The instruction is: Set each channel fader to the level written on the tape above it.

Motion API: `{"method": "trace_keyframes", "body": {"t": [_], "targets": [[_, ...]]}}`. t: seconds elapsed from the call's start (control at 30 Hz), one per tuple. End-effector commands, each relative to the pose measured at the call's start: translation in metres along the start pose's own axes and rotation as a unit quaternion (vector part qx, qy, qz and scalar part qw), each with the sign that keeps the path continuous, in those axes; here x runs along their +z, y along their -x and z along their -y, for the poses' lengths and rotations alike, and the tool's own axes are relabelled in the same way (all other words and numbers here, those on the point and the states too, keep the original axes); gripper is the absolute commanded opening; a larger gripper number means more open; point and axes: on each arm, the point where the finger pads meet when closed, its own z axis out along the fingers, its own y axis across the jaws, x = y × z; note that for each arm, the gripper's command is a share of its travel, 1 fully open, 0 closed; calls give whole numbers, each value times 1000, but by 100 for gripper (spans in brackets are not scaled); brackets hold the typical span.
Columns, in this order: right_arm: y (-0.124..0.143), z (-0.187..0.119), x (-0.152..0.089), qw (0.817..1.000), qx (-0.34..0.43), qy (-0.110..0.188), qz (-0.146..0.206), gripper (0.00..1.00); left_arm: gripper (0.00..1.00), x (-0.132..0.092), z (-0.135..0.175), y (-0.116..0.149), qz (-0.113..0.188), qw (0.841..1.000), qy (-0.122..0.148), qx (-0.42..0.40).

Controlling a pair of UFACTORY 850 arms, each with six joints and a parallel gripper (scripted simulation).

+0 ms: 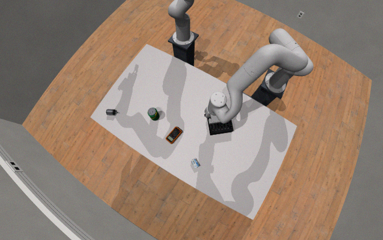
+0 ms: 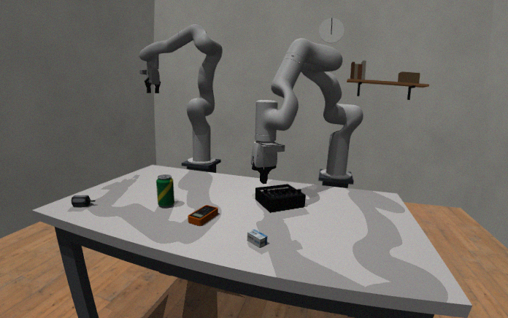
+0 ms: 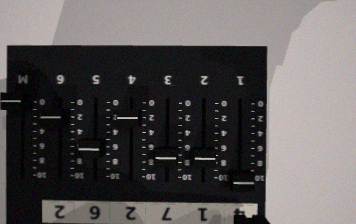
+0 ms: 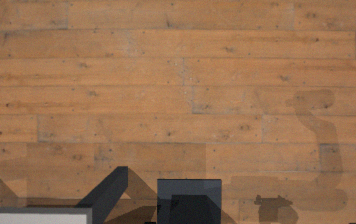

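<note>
Lighting desk sits on the table. Left gripper is closed on nothing, over the desk's tape edge at the channel 1 corner. Right gripper is wide, holding nothing, well off the desk.

Fader 1 sits near 10, tape wants 4. Suggest: lower behind the cap on the tape-edge side, push straight toward the numbered edge, ease off at 4. Keep clear of fader 2. Don't touch the master by the opposite side edge.
</note>
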Motion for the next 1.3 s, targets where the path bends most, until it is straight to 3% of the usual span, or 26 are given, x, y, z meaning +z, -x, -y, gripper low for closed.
{"method": "trace_keyframes", "body": {"t": [0.0, 1.27], "targets": [[0, 0, -1, 1000, 0, 0, -1, 100, 0, 3, -1, 0, 0, 1000, 1, 0], [0, 0, -1, 1000, 0, 0, -1, 100, 0, 15, -2, 0, 0, 1000, 1, 0]]}}
